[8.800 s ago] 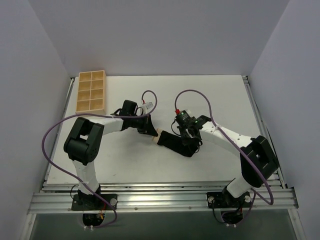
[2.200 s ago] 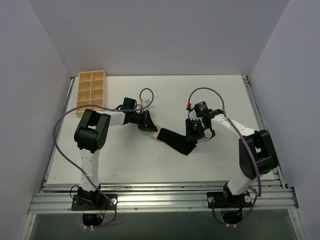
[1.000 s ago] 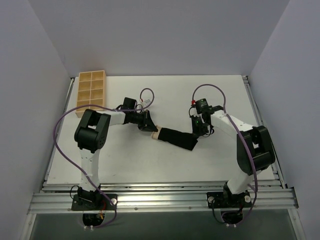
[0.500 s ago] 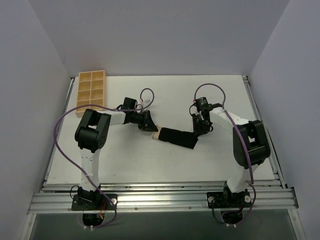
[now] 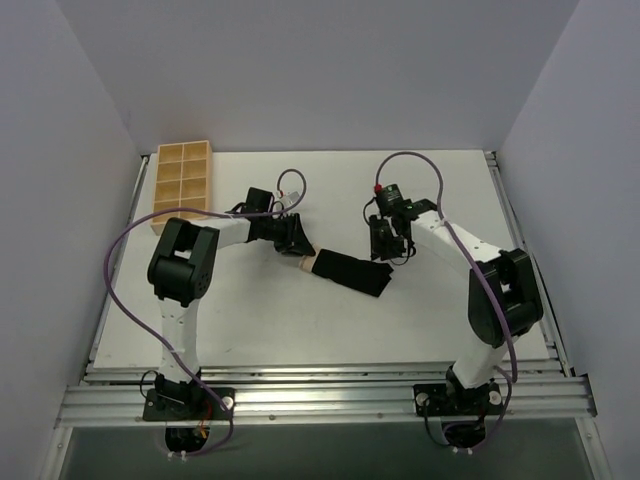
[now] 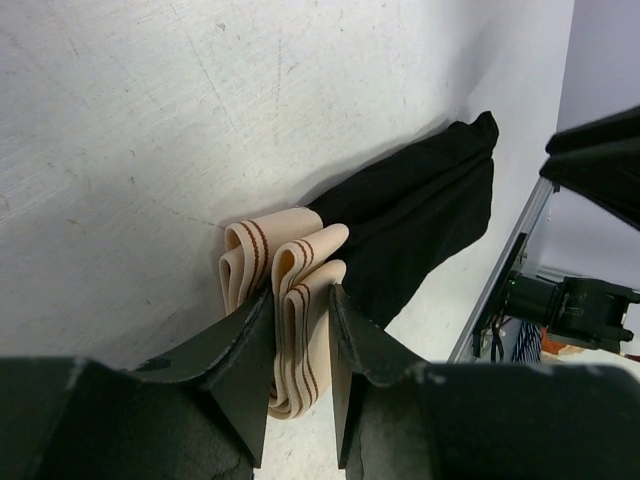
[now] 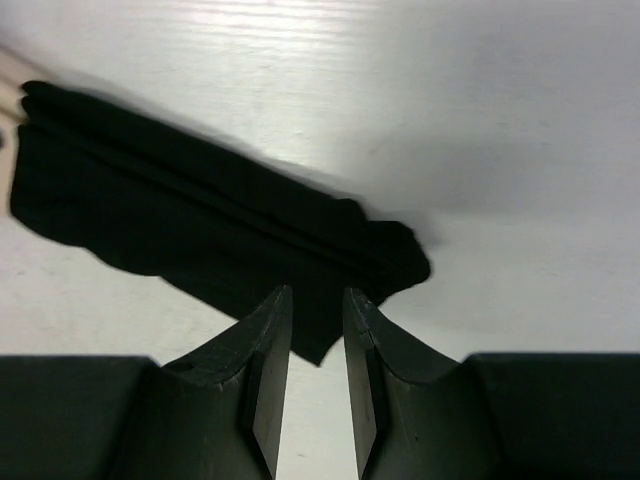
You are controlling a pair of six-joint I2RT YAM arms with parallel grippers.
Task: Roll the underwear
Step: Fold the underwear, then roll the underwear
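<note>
Laying out the strip for the roll: the underwear (image 5: 350,272) lies mid-table (image 5: 300,330) as a long folded band, with the black body to the right and the tan waistband (image 6: 285,290) bunched in folds at the left end. L gripper (image 6: 300,300) straddles those waistband folds w/ jaws narrowly parted; fabric fills the gap, and I cannot tell whether it is pinched or merely flanked. R gripper (image 7: 315,300) hovers over the black end, jaws slightly spread, w/ nothing held between them. My judgement: strip is prepped, rolling proper not yet begun. To do it well, I'd take one end square across its full width, keep the layers stacked, turn it tight over itself, and pin the opposite end w/ the other arm so the strip doesn't skid or fan out. Markings: thin red-brown stripes on the waistband; no brand, label or legible text in any view.
</note>
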